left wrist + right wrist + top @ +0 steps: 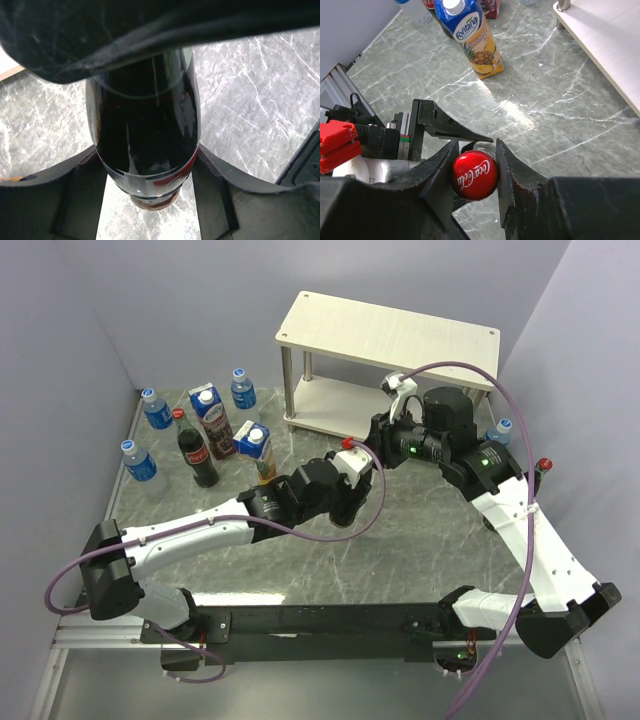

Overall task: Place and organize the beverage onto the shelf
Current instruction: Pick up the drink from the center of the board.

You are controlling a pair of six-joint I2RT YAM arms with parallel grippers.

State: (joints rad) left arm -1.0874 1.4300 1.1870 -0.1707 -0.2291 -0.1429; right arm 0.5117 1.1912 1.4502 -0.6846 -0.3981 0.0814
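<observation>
A dark Coca-Cola bottle (145, 125) with a red cap (474, 175) stands over the middle of the table, held by both arms. My right gripper (475, 150) is shut on the cap from above. My left gripper (147, 150) is closed round the bottle's body, and both fingers touch its sides. In the top view the cap (348, 443) sits between the left gripper (348, 472) and the right gripper (370, 445). The shelf (390, 335) stands at the back, pale boards on metal legs, with both tiers bare.
At the back left stand a grape carton (212, 418), a pineapple carton (258, 448), another Coca-Cola bottle (198, 458) and water bottles (157, 408) (138, 460) (243, 388). One more water bottle (500, 430) is behind my right arm. Grey walls close the sides.
</observation>
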